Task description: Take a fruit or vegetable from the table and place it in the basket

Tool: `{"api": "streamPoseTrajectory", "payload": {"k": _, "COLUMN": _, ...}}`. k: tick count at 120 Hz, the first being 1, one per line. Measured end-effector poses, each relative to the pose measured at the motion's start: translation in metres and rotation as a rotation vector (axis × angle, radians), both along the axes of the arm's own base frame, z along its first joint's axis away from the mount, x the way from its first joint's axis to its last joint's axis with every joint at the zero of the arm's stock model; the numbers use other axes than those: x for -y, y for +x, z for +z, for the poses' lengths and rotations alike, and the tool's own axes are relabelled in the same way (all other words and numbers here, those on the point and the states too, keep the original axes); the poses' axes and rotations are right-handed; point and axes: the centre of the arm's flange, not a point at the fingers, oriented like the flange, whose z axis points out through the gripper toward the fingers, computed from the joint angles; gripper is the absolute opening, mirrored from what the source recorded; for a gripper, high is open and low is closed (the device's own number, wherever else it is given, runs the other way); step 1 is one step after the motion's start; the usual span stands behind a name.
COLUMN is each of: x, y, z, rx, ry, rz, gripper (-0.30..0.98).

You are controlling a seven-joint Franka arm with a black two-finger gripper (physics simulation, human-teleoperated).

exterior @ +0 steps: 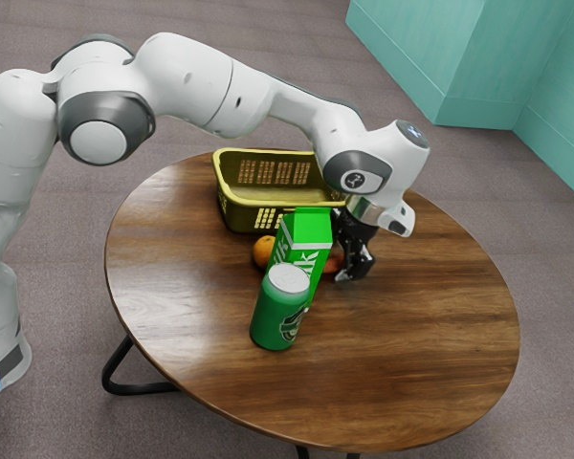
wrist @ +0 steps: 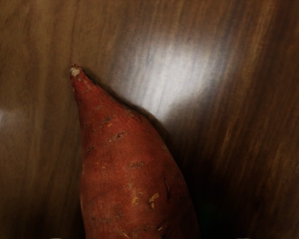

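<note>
In the exterior view the black gripper (exterior: 352,269) is low at the table, behind the milk carton, with its fingers apart. A reddish sweet potato (exterior: 334,264) shows in part between the carton and the gripper; the carton hides the rest. From the wrist view, the sweet potato (wrist: 132,174) lies under my hand on the wood, its narrow tip pointing away from the hand. An orange (exterior: 263,251) sits on the other side of the carton. The yellow-green basket (exterior: 239,216) stands behind these things, its near rim partly covered by the carton and the arm.
A green milk carton (exterior: 311,232) stands close beside the gripper, and a green can (exterior: 278,313) is in front of it. The round wooden table (exterior: 421,335) extends toward the exterior view's right. The arm passes above the basket's far side.
</note>
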Motion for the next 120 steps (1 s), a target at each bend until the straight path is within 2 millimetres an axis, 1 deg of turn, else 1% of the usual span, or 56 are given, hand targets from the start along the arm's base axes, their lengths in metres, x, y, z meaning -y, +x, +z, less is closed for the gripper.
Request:
{"api": "streamPoseTrajectory", "payload": {"k": 32, "x": -0.002, "y": 0.0, "z": -0.001, "rx": -0.002, "ry": 0.001, "rz": -0.002, "gripper": 0.22}}
{"api": "streamPoseTrajectory", "payload": {"k": 49, "x": -0.006, "y": 0.001, "z": -0.001, "rx": -0.003, "ry": 0.004, "rz": -0.002, "gripper": 0.19}}
{"api": "streamPoseTrajectory", "payload": {"k": 58, "x": -0.005, "y": 0.0, "z": 0.003, "rx": 0.002, "ry": 0.002, "rz": -0.006, "gripper": 0.17}}
{"api": "streamPoseTrajectory", "payload": {"k": 66, "x": -0.001, "y": -0.002, "z": 0.019, "rx": 0.025, "ry": -0.004, "rz": -0.015, "gripper": 0.16}}
{"api": "streamPoseTrajectory", "payload": {"k": 84, "x": -0.005, "y": -0.015, "z": 0.084, "rx": 0.116, "ry": -0.032, "rz": -0.023, "gripper": 0.17}}
{"api": "streamPoseTrajectory", "payload": {"k": 88, "x": -0.009, "y": -0.018, "z": 0.094, "rx": 0.127, "ry": -0.035, "rz": -0.019, "gripper": 0.16}}
{"api": "streamPoseTrajectory", "payload": {"k": 93, "x": -0.019, "y": -0.02, "z": 0.1, "rx": 0.132, "ry": -0.035, "rz": -0.005, "gripper": 0.16}}
{"api": "streamPoseTrajectory", "payload": {"k": 110, "x": -0.086, "y": -0.027, "z": 0.111, "rx": 0.129, "ry": -0.015, "rz": 0.099, "gripper": 0.16}}
{"api": "streamPoseTrajectory", "payload": {"k": 120, "x": -0.114, "y": -0.033, "z": 0.116, "rx": 0.123, "ry": -0.009, "rz": 0.142, "gripper": 0.16}}
